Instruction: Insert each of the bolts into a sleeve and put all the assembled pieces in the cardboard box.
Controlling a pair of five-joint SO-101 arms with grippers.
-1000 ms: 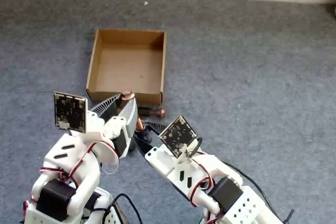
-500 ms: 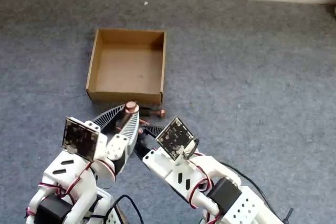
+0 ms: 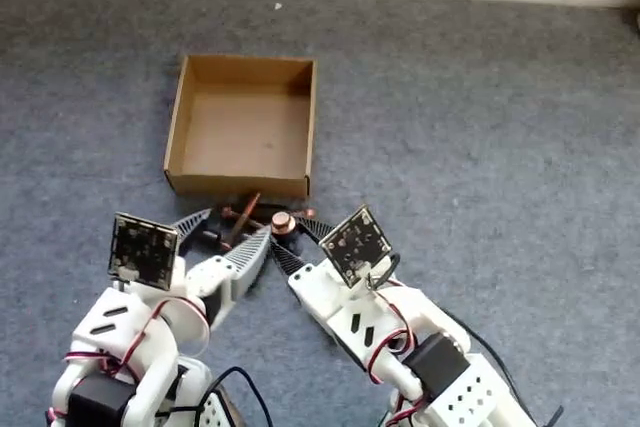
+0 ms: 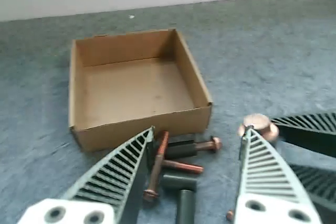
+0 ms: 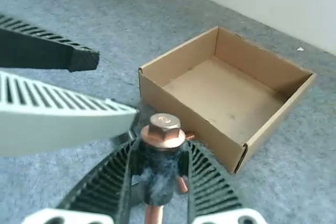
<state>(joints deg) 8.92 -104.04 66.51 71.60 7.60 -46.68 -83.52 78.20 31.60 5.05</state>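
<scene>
My right gripper (image 5: 160,153) is shut on a black sleeve (image 5: 156,174) with a copper bolt (image 5: 163,128) standing in it, head up. In the high view this piece (image 3: 283,222) hangs just in front of the cardboard box (image 3: 240,127), in the right gripper (image 3: 291,238). My left gripper (image 4: 198,129) is open beside it, holding nothing, its fingers (image 4: 122,169) spread over loose copper bolts (image 4: 156,167) and black sleeves (image 4: 178,182) on the carpet. The left gripper (image 3: 235,228) sits to the left of the held piece. The box (image 4: 136,85) has nothing in it.
Grey carpet covers the whole table (image 3: 480,117). The loose bolts and sleeves (image 3: 235,219) lie bunched against the box's near wall. A pale wall runs along the far edge. Open carpet lies to the right of the box.
The left gripper, earlier closed around the bolt head, has opened and drawn back toward me. The bolt now stands in the sleeve held by the right gripper, which shifted slightly right.
</scene>
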